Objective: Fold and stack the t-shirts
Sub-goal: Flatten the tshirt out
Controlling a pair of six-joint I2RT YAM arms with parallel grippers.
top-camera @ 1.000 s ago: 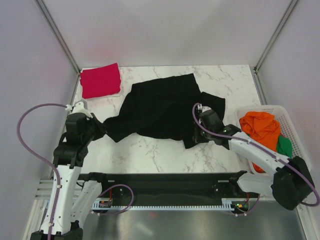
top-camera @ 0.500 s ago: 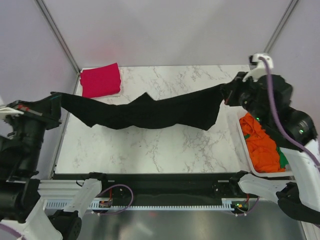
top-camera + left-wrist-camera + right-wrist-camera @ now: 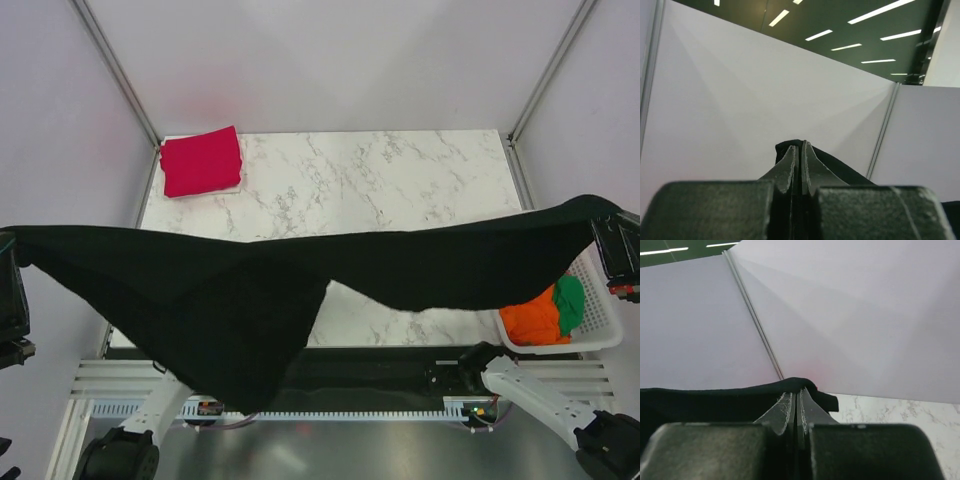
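Black t-shirt [image 3: 250, 300] stretched taut, high above table, between wide-spread arms; left gripper [image 3: 800, 148], right gripper [image 3: 796, 396] clamped on its ends.

Both arms raised, spread wide apart. Left gripper [image 3: 800, 150] jaws pressed together, pinching black t-shirt [image 3: 250, 310] edge at fingertips. Right gripper [image 3: 796, 399] likewise, opposite edge.
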